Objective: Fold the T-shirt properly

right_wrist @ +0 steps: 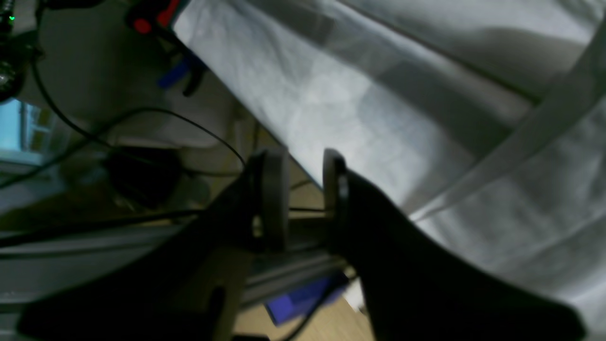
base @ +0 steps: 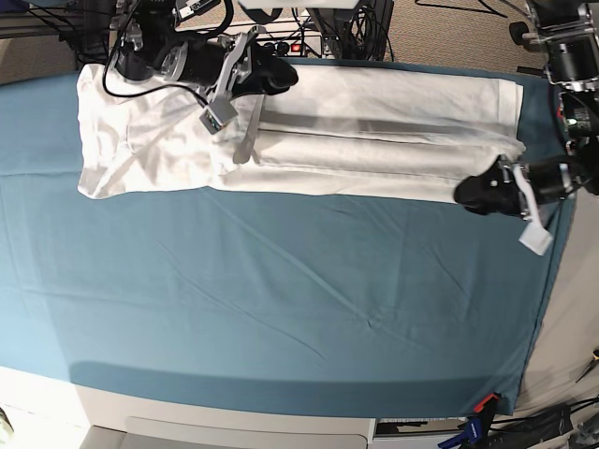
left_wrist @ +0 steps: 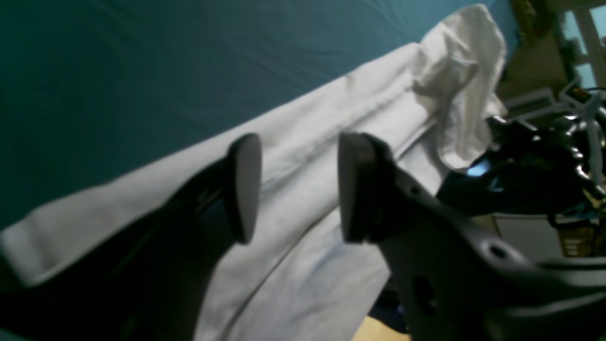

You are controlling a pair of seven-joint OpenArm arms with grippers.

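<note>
The white T-shirt [base: 374,131] lies in a long band along the far side of the teal cloth [base: 281,299], its long edges folded inward. My left gripper [base: 463,192] hovers at the shirt's right end near the front edge. In the left wrist view it [left_wrist: 298,189] stands open over the shirt [left_wrist: 331,118], with nothing between its fingers. My right gripper [base: 285,77] sits at the shirt's far edge, left of centre. Seen from the right wrist, it [right_wrist: 305,199] is open a little, just off the edge of the shirt [right_wrist: 378,94], gap empty.
Cables and equipment [base: 309,28] crowd the space behind the table's far edge. The teal cloth [left_wrist: 142,71] covers the whole tabletop. A clamp [base: 482,404] grips the front right corner. A bunched fold of shirt [left_wrist: 464,71] rises beside the other arm [left_wrist: 535,170].
</note>
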